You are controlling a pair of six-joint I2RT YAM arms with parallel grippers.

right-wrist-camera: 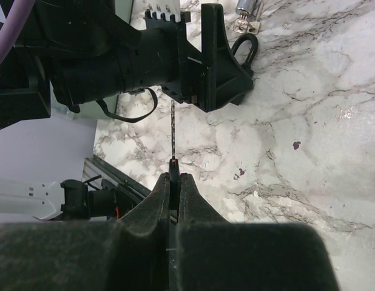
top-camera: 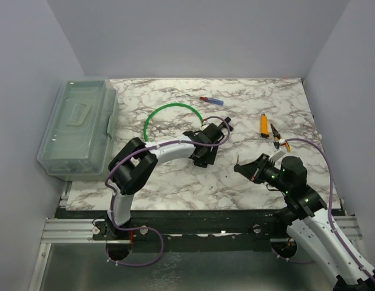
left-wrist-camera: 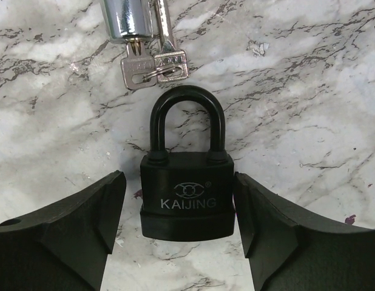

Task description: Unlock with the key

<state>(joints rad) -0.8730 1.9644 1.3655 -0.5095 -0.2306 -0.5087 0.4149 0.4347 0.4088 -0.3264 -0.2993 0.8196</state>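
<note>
A black padlock (left-wrist-camera: 186, 197) marked KAIJING lies flat on the marble table (left-wrist-camera: 309, 109), its shackle pointing away from the wrist. My left gripper (left-wrist-camera: 178, 203) is open and straddles the lock body. A gap shows at the left finger (left-wrist-camera: 108, 212), while the right finger (left-wrist-camera: 254, 212) is very close to the lock. In the top view the left gripper (top-camera: 215, 134) is at mid-table. My right gripper (right-wrist-camera: 174, 179) is shut on the key (right-wrist-camera: 173, 130). The key's thin blade sticks out edge-on toward the left gripper. In the top view the right gripper (top-camera: 242, 168) hovers to the right of the left one.
A silver padlock (left-wrist-camera: 130, 21) with a small bunch of keys (left-wrist-camera: 154, 66) lies just beyond the black shackle. A clear plastic box (top-camera: 78, 127) stands at the left. A green cable loop (top-camera: 169, 112), a blue and red stick (top-camera: 212, 100) and orange tools (top-camera: 264, 124) lie farther back.
</note>
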